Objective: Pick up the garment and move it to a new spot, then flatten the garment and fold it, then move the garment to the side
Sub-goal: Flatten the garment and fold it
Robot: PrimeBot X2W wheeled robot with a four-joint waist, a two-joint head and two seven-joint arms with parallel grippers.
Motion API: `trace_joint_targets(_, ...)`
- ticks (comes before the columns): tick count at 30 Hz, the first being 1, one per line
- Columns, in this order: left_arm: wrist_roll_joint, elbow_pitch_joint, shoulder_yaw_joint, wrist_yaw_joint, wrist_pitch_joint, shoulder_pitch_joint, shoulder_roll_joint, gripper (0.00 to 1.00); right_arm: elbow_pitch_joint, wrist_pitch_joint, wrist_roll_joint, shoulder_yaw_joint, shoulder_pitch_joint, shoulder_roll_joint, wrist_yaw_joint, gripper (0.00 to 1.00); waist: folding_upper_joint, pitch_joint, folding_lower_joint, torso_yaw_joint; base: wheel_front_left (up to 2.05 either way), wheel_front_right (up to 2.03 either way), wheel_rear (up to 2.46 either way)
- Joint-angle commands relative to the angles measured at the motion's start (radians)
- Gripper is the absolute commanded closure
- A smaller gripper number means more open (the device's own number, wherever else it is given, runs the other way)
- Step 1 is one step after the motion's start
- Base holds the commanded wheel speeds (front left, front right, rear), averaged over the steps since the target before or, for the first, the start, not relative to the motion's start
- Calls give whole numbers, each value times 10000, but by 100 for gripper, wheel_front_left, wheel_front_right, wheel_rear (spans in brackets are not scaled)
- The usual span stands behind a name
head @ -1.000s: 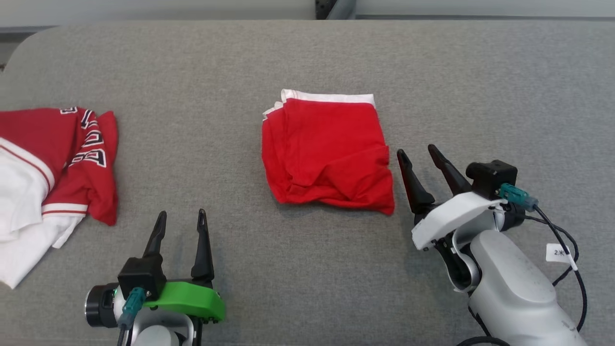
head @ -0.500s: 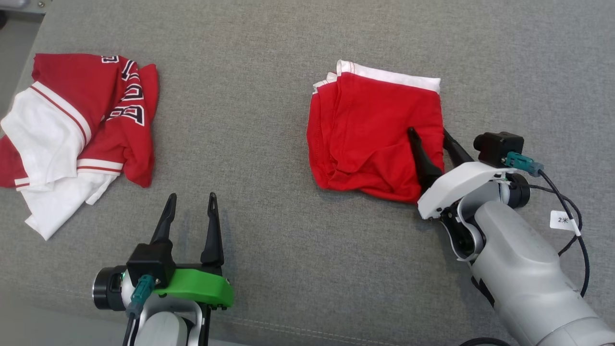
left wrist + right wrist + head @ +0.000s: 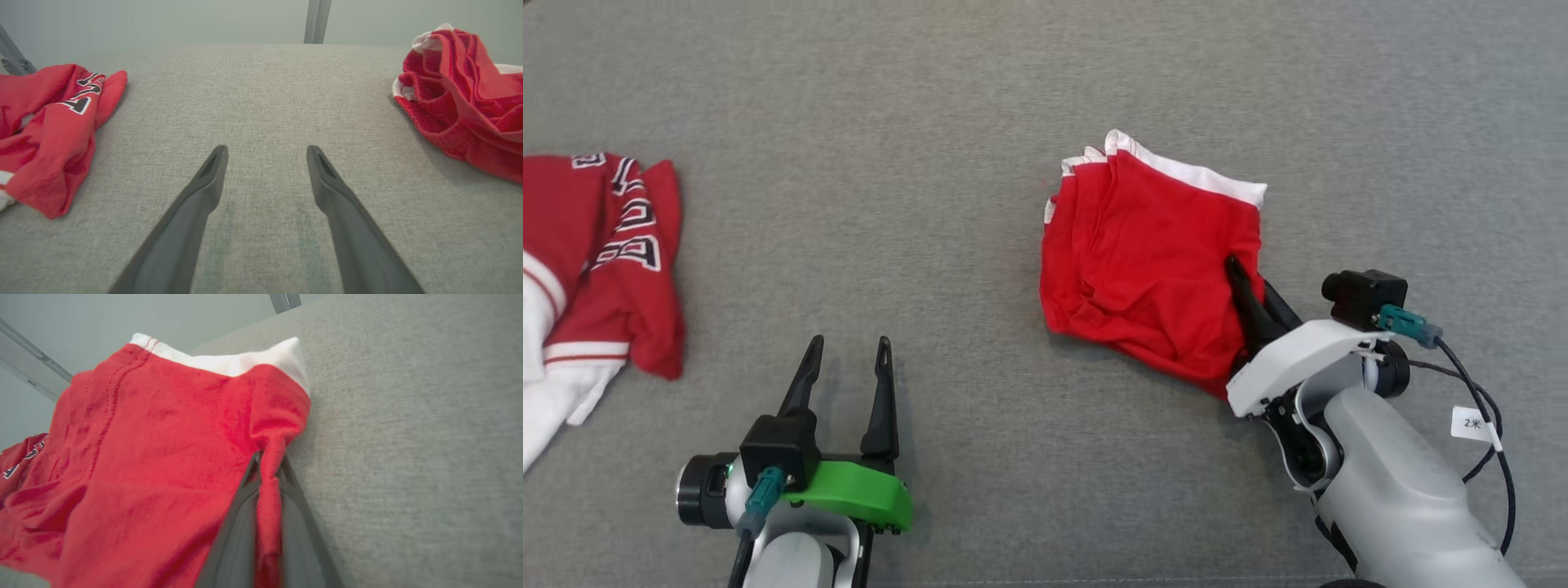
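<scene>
**Right hand clamps the garment's right edge**

The red garment (image 3: pixel 1143 261) lies bunched on the grey table (image 3: pixel 931 122), right of centre, with its white band (image 3: pixel 1184 171) along the far edge. The right hand (image 3: pixel 1245 273) reaches in from the near right. From the head view, one dark finger lies on top of the cloth and the other is tucked under it, so the grip is hard to judge.

The right wrist view settles it. The two fingers are drawn together on a ridge of red cloth squeezed up between them, at the garment's right edge. The rest of the garment spreads away to the left.

The left hand (image 3: pixel 849 341) sits at the near left, fingers spread, with bare table between them. Its wrist view shows the garment's rumpled left side, which looks flat from above. A red-and-white jersey (image 3: pixel 613 261) with lettering lies at the far left, well apart from the garment.
</scene>
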Motion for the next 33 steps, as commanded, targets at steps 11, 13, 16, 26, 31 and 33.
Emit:
trace_joint_targets(11, -66, 306, -286, -298, -3, -143, 42, 0, -303, 10, -394, 166, 1170, -88, -16, 100, 0, -1806, 0, -5584, 0, 0, 0)
trace_joint_targets(13, -18, 325, -374, -344, -3, -164, 42, 0, -414, 10, -465, 197, 1233, -76, -16, 100, 0, -1746, 0, -5861, 0, 0, 0)
trace_joint_targets(16, 125, 339, -449, -408, -3, -281, 42, 0, -582, 10, -363, 200, 1287, 8, -16, 100, 0, -1586, 0, -6089, 0, 0, 0)
trace_joint_targets(26, 685, 439, -464, -522, -3, -824, 56, 0, -784, 10, -589, 162, 430, -22, -16, 100, 0, -381, 0, -5648, 0, 0, 0)
trace_joint_targets(31, 1132, 372, -556, -596, -3, -1374, 186, 0, -284, 9, -1002, -67, -819, -353, -16, 100, 0, 579, 0, -4858, 0, 0, 0)
trace_joint_targets(33, 1299, 290, -613, -591, -3, -1618, 252, 0, 44, 10, -1207, -201, -1405, -596, -15, 100, 0, 989, 0, -4476, 0, 0, 0)
